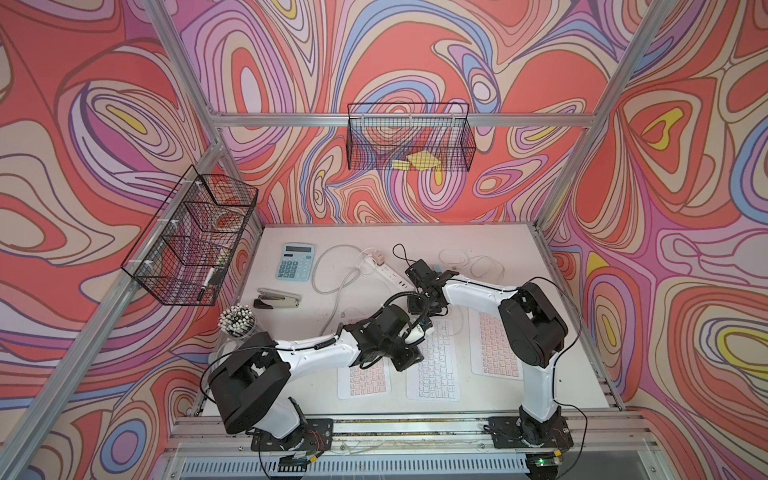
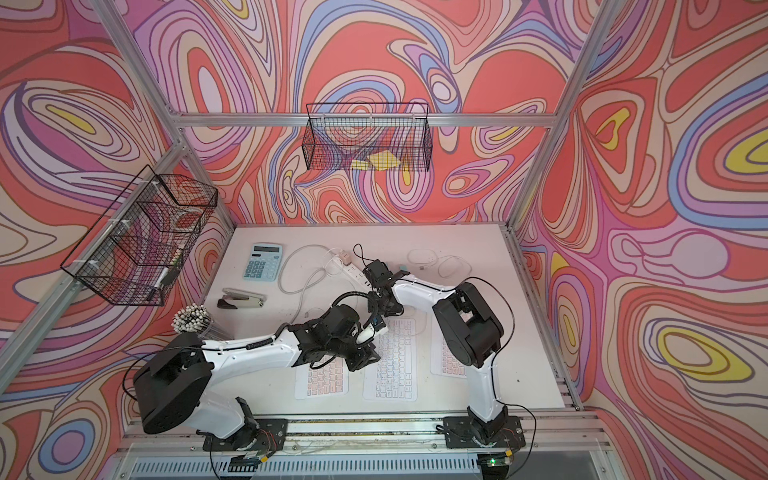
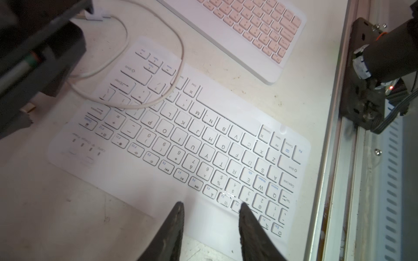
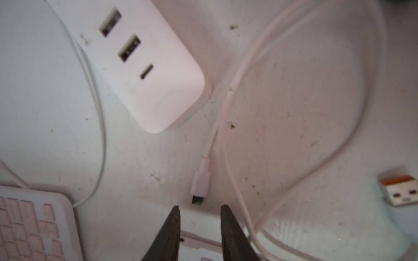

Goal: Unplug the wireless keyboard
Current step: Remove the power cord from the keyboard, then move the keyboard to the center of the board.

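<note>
Table (image 1: 511, 257): white, scuffed.

White keyboard (image 1: 434, 365): flat at middle front in both top views, between pink keyboard (image 1: 368, 380), partly under the left arm, and second pink keyboard (image 1: 496, 349).

Left gripper (image 3: 210, 205): released, fingers apart, nothing between. Poised over the function-key edge of the white keyboard; contact cannot be told.

Cable (image 3: 181, 48): white, looped across the arrow-key end of that keyboard.

Right gripper (image 4: 200, 207): released, nothing gripped, above the far edge of a keyboard.

Plug (image 4: 201, 178): small, pale pink, lying loose on the table just ahead of the right fingertips, with its metal tip toward the gap between them. Apart from the strip.

Lead (image 4: 211, 140): runs from the plug in a wide loop over the table.

Strip (image 4: 147, 67): white, three USB ports on its near end.

USB plug (image 4: 400, 192): orange insert, loose, well apart from the small plug.

Far left of table: calculator (image 1: 296, 262), stapler (image 1: 277, 298), pen cup (image 1: 237, 322).
</note>
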You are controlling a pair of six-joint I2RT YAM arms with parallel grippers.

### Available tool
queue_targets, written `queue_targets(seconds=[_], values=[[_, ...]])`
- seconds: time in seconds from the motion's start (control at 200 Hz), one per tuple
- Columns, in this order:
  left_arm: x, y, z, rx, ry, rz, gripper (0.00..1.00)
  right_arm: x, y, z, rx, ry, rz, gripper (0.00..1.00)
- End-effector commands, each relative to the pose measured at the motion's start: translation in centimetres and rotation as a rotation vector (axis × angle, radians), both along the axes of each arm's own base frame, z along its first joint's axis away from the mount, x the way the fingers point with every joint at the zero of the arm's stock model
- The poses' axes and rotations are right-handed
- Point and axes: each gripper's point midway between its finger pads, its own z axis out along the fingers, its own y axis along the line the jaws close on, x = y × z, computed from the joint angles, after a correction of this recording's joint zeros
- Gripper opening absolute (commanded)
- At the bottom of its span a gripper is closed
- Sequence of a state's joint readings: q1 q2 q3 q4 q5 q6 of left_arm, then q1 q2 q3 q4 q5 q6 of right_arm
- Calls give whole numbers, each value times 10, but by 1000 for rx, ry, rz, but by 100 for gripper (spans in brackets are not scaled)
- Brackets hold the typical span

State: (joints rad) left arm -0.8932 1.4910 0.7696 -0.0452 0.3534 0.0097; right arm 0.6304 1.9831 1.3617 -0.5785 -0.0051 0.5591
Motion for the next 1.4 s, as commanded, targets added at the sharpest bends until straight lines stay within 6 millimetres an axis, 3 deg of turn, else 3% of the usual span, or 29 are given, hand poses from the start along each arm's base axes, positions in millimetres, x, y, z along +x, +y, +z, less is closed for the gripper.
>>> queue_targets(seconds=[0.0, 0.14, 0.526, 0.786, 1.027, 1.397], values=[[13, 8, 13, -55, 12, 77, 43, 2, 1, 25, 51, -56, 36, 33], [36, 32, 16, -41, 4, 219, 44, 6, 3, 40, 115, -130, 88, 33], [85, 99, 24, -149, 81, 575, 44, 29, 11, 52, 89, -216, 167, 33], [110, 147, 26, -269, 152, 784, 45, 48, 38, 64, 169, -274, 233, 33], [130, 162, 23, -310, 199, 870, 45, 72, 57, 63, 160, -305, 297, 32], [154, 160, 19, -331, 243, 901, 44, 122, 84, 57, 109, -460, 411, 36]])
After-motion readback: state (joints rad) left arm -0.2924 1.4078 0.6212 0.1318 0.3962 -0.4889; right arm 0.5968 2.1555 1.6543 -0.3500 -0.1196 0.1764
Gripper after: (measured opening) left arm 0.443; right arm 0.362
